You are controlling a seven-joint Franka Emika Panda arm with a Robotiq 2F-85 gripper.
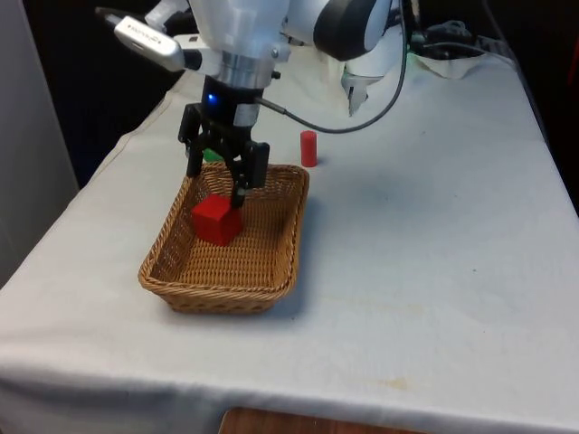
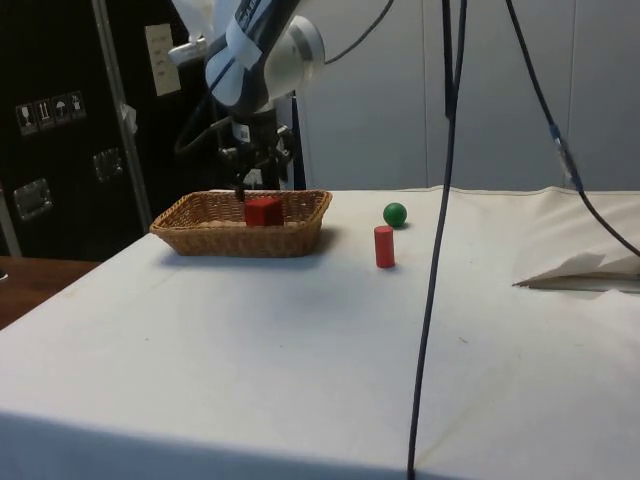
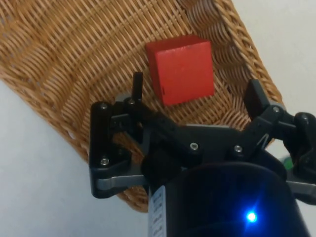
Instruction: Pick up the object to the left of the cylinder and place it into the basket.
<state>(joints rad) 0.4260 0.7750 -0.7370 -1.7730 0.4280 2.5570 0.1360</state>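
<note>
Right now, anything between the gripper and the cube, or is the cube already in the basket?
Nothing visible in the way. The cube already lies inside the basket, and the gripper is open just above it, not touching.

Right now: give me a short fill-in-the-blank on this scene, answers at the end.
1. The red cube lies inside the ____.
2. The gripper above the cube is ____.
3. The red cylinder stands ____ on the cloth.
4. The ball beside the cylinder is ____.

Answers: basket; open; upright; green
</note>
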